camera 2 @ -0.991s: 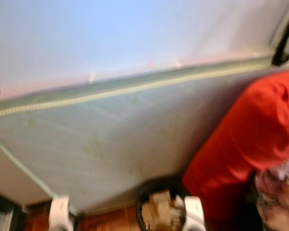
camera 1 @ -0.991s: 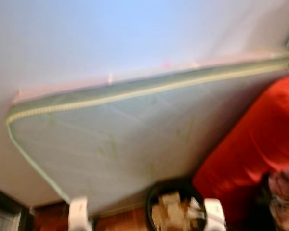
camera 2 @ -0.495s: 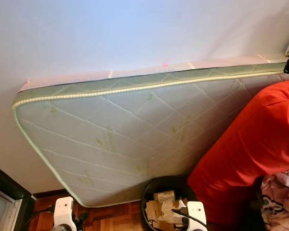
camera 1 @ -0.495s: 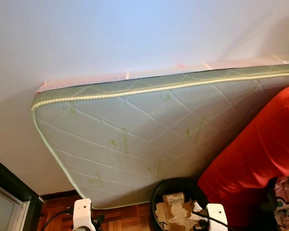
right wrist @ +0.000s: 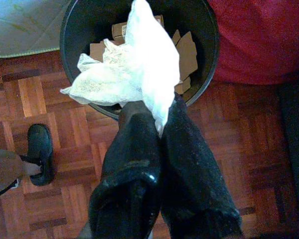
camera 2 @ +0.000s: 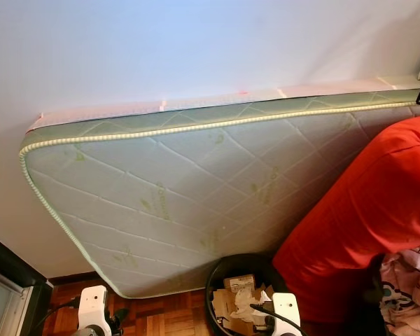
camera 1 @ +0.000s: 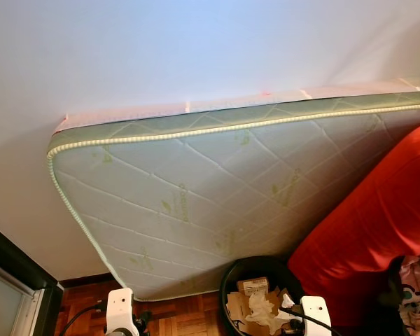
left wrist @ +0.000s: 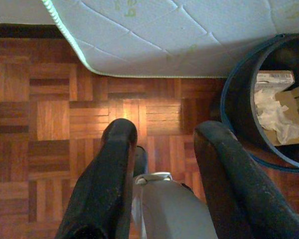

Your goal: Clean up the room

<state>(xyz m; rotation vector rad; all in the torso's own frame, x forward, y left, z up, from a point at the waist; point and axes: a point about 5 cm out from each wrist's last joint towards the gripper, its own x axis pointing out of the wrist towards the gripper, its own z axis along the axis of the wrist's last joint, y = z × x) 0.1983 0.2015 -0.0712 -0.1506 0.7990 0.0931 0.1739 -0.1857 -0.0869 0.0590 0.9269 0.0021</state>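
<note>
My right gripper (right wrist: pixel 157 117) clenches a crumpled tissue (right wrist: pixel 134 69), long axis pointing up-frame over the black bin (right wrist: pixel 209 55); left gripper (left wrist: pixel 164 137) hangs open.

A quilted mattress (camera 1: pixel 217 203) with green piping leans on its side against a pale wall (camera 1: pixel 161 49). Below its lower edge, on parquet floor (camera 1: pixel 175 318), stands a black bin (camera 1: pixel 255 297) holding cardboard scraps and crumpled paper. A red cushion (camera 1: pixel 378 217) rests beside the mattress, just right of the bin.
</note>
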